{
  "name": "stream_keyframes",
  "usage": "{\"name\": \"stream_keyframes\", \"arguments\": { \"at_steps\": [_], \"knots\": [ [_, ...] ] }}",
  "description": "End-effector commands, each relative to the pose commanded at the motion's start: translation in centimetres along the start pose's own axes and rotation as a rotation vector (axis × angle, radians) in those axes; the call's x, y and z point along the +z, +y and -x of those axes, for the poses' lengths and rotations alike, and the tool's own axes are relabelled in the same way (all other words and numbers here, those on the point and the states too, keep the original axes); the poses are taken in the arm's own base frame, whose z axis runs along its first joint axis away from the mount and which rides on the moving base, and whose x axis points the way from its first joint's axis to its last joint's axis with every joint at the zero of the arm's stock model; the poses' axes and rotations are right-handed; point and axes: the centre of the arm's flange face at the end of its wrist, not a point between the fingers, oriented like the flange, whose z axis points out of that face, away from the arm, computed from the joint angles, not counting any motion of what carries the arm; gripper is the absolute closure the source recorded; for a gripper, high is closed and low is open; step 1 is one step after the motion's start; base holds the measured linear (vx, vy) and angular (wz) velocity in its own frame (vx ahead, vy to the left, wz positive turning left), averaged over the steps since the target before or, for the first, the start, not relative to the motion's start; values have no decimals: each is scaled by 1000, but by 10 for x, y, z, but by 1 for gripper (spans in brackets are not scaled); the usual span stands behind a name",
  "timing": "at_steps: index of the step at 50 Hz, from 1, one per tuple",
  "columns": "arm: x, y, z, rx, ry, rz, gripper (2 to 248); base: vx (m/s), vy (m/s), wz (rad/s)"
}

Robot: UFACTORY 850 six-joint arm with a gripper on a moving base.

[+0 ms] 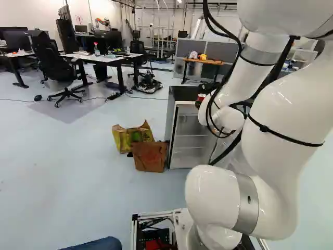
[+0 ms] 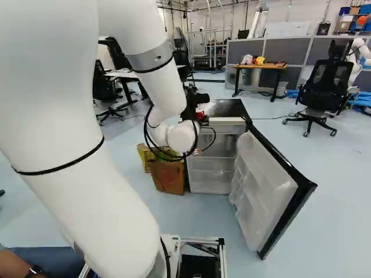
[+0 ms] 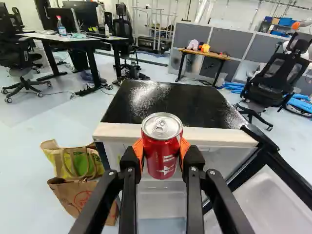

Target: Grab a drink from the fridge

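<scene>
In the right base view my gripper (image 2: 195, 99) is at the front top edge of the small fridge (image 2: 219, 110), beside a bit of red. The wrist view shows the gripper (image 3: 162, 151) shut on a red drink can (image 3: 162, 163), an orange pad on each side. The can is upright, its silver lid facing up, in front of the fridge's white top edge (image 3: 214, 136). Its open door (image 2: 264, 188) swings out to the right in the right base view. Shelves and clear drawers show inside; no other drink can be made out there.
A yellow-green bag (image 1: 123, 139) and a brown paper bag (image 1: 150, 156) stand on the floor against the fridge's side. Desks (image 1: 99, 58), office chairs and a wooden table (image 2: 261, 66) are farther back. Another robot (image 2: 356, 55) stands at the far right.
</scene>
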Motion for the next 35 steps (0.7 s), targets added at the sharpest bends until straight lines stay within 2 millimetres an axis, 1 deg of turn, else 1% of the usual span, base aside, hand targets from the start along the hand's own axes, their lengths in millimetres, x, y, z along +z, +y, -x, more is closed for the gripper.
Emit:
{"name": "stream_keyframes", "arguments": {
  "at_steps": [31,35],
  "knots": [
    [33,-5,-43,-34,85,-32,156,0,0,0],
    [39,-6,-45,-36,87,-36,156,0,0,0]
  ]
}}
